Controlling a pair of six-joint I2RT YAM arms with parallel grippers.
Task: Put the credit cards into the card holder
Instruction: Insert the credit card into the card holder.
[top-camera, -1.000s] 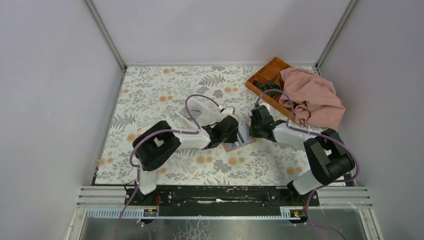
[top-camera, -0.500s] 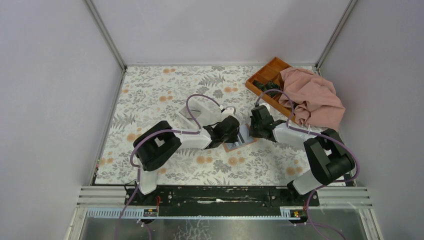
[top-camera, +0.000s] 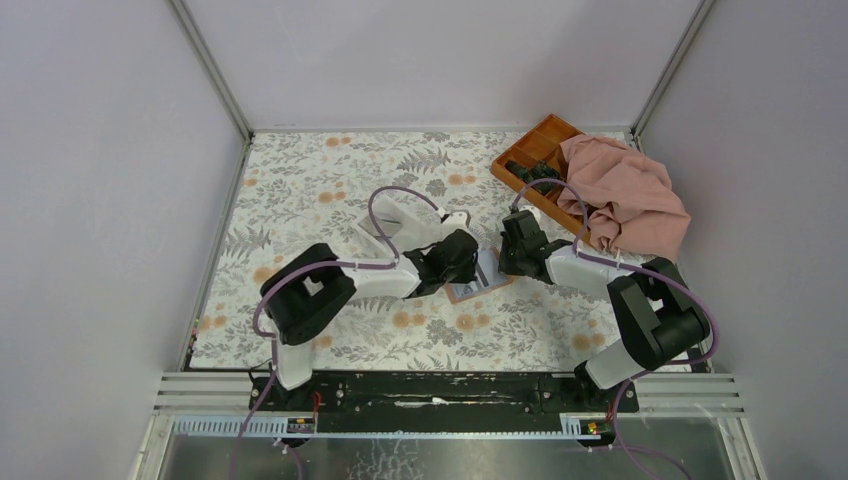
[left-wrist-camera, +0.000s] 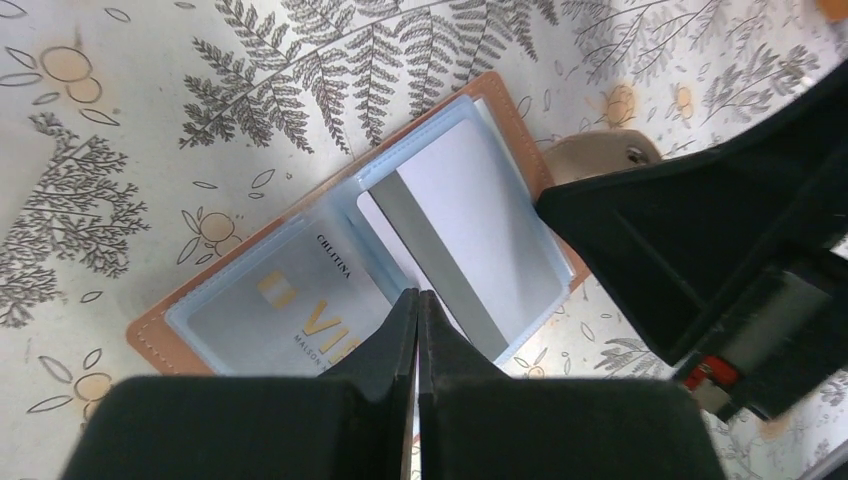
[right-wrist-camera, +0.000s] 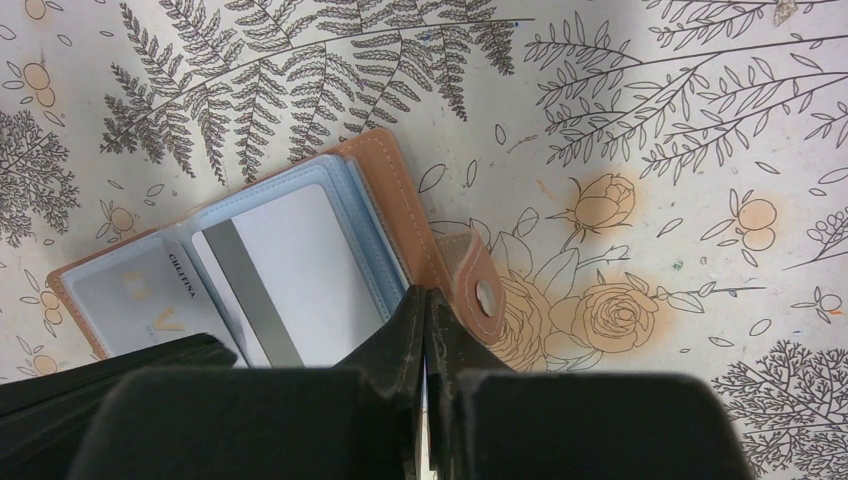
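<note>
Two credit cards (right-wrist-camera: 290, 260) are recorded in the card holder (left-wrist-camera: 150, 335), which lies open and flat on the floral table (top-camera: 330, 180), near its middle. We note a gold-lettered card (left-wrist-camera: 290, 305) under a clear sleeve on one half. A striped card (left-wrist-camera: 465, 225) lies on the other half, back face up with its dark magnetic band showing. We cannot tell whether the striped card is fully seated in its sleeve. The holder's snap tab (right-wrist-camera: 480, 290) curls up off its right edge.

The left gripper (left-wrist-camera: 417, 300) has its fingers pressed together with only a thin seam between them. We see nothing gripped. Its tip stands over the fold line where the two cards meet, and we cannot tell whether it touches.

The right gripper (right-wrist-camera: 427, 297) is likewise closed finger to finger, with nothing visibly held. Its tip is at the holder's right edge, just beside the snap tab.

From overhead, both grippers converge on the holder, the left from the left side and the right from the right.

At the far right corner sits an orange tray (top-camera: 535, 150), with a pink cloth (top-camera: 625, 195) draped over part of it, well apart from the holder.
</note>
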